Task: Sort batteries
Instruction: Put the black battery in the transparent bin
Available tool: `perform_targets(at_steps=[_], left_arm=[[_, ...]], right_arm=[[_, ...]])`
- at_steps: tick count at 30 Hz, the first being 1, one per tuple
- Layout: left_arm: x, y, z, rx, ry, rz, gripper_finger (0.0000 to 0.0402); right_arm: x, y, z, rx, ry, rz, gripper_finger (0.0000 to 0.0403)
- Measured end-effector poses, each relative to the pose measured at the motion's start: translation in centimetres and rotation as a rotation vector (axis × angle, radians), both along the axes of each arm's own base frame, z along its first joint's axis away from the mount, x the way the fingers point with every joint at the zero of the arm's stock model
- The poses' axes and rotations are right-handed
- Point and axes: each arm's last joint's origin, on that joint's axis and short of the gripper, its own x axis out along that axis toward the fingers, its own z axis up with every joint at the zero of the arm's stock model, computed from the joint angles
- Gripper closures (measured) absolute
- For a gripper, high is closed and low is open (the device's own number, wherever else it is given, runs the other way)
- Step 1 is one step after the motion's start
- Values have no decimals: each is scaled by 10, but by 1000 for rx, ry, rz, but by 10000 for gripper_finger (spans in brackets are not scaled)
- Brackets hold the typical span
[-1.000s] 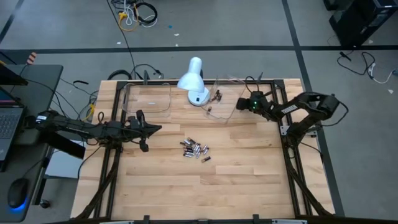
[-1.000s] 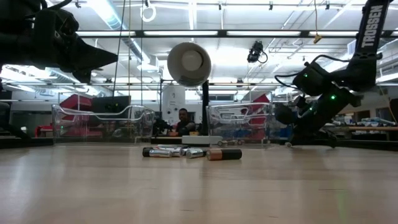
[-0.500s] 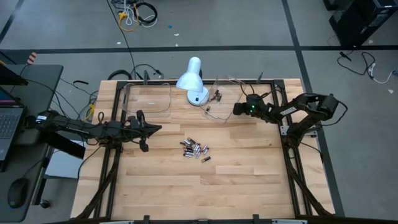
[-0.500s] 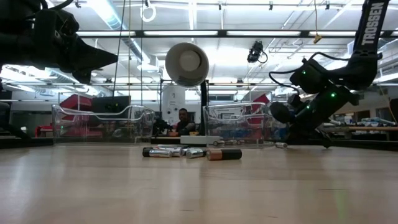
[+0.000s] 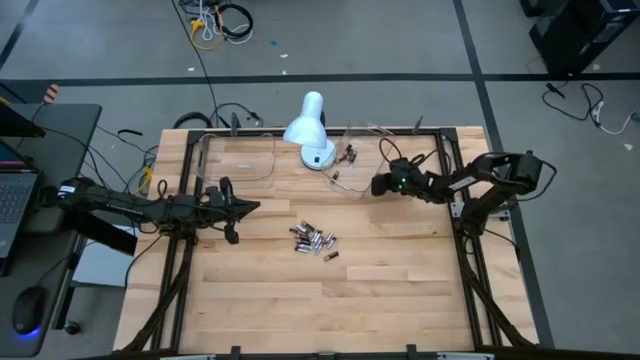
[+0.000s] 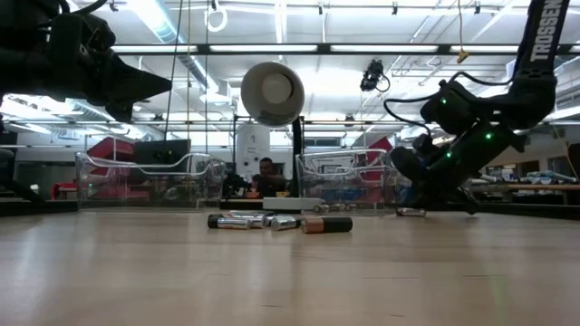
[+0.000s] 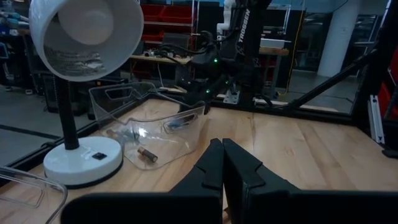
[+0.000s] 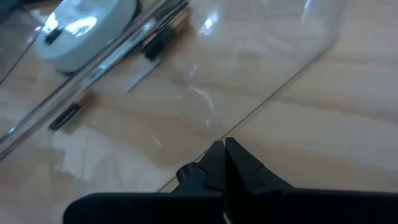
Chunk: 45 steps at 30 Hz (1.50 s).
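Batteries in front of you: small silvery and dark-coppery cylinders, loose cluster mid-table, axes mixed, mostly lying left-right. Left gripper clenched, empty, left of cluster. Farther, right gripper clenched, empty, at right clear tray edge, beyond cluster.

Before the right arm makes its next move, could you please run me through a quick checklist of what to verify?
1. Right gripper shut, nothing seen between its fingers: ok.
2. Right gripper beside the clear plastic tray by the white desk lamp, whether touching its wall: cannot tell.
3. Small dark and coppery batteries already in that tray: ok.
4. Pile of small cylindrical batteries mid-table, still unsorted: not ok.
5. Left gripper shut, waiting left of the pile, clear of it: ok.
6. Second clear tray left of the lamp, contents: cannot tell.
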Motion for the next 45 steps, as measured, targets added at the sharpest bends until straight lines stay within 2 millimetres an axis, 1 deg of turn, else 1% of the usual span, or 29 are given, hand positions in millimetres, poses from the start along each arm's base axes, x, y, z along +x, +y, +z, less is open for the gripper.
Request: perform_targets(at_steps=[4,8,11,15,19,26,30,36,45], left_arm=[[0,0,0,0,0,0,400],[0,0,0,-1,0,0,400],[0,0,0,-1,0,0,400],[0,0,0,-1,0,0,400],[0,0,0,-23,-5,-1,400],[0,0,0,-45,-10,-2,400],[0,0,0,-46,-10,-2,400],[0,0,0,-46,-11,-2,400],[0,0,0,-45,-10,-2,400]], right_arm=[[6,11,0,28,-24,28,403],[13,28,0,44,-43,68,403],[18,42,1,56,-75,55,403],[26,65,5,32,-140,92,403],[33,77,15,-71,-228,94,403],[42,96,33,-309,-280,163,403],[54,102,45,-380,-290,185,403],[64,104,55,-416,-305,200,403],[65,104,54,-399,-296,192,403]])
